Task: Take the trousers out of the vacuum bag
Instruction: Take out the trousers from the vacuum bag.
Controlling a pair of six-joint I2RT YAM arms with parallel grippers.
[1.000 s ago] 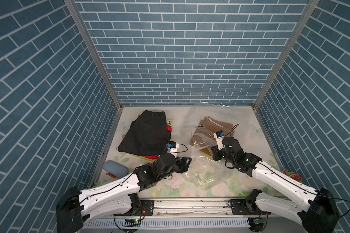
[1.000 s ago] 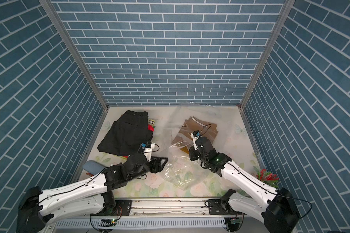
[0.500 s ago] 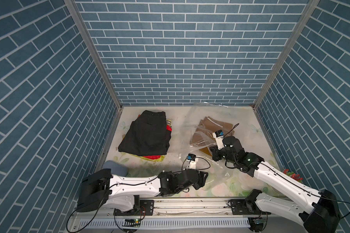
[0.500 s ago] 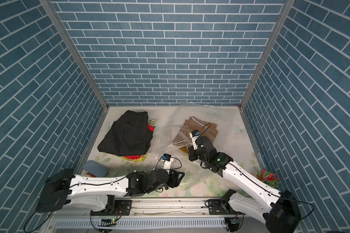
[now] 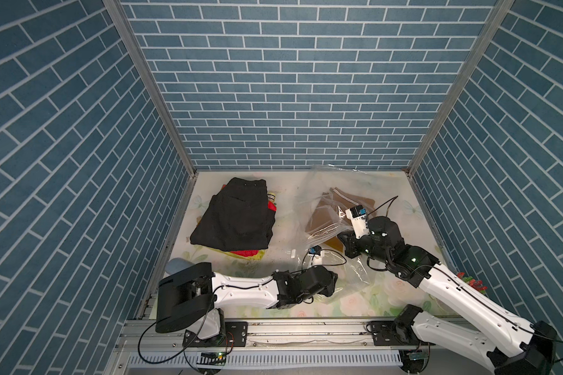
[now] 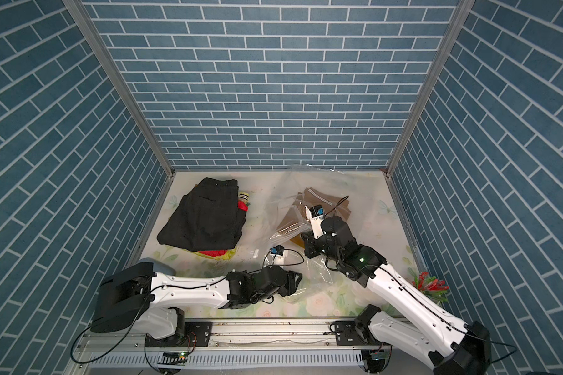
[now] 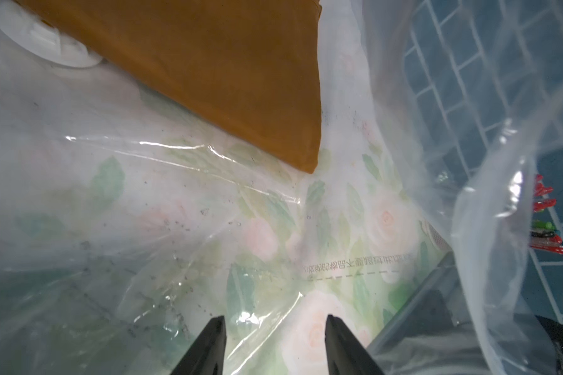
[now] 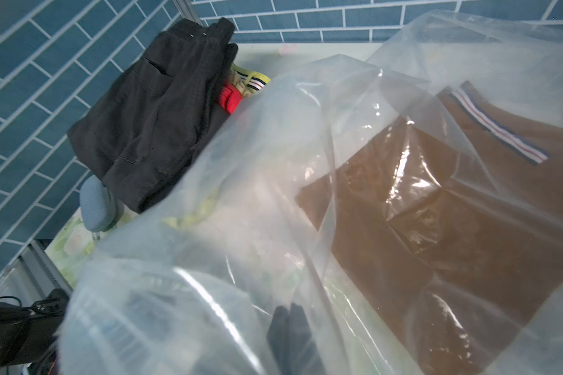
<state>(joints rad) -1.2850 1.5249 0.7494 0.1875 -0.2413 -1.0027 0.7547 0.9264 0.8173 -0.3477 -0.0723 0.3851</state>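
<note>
1. Left gripper [image 7: 273, 328] sits inside the vacuum bag [image 5: 355, 276], jaws parted with nothing between them.
2. Right gripper [image 8: 290, 328] is pinched tight on the bag's plastic.
3. Brown trousers [image 5: 325, 214] are inside the bag; black trousers [image 5: 238, 217] top the pile outside.

Floral tablecloth [image 5: 293, 198] covered the work surface, pale with pink roses and green leaves. Blue brick-pattern walls [image 5: 293, 97] enclosed three sides. A small blue-grey rounded pad [image 5: 177, 264] lay by the left wall. Red and green clips [image 6: 431, 284] sat at the right edge. Aluminium rail [image 5: 306, 331] ran along the front.
</note>
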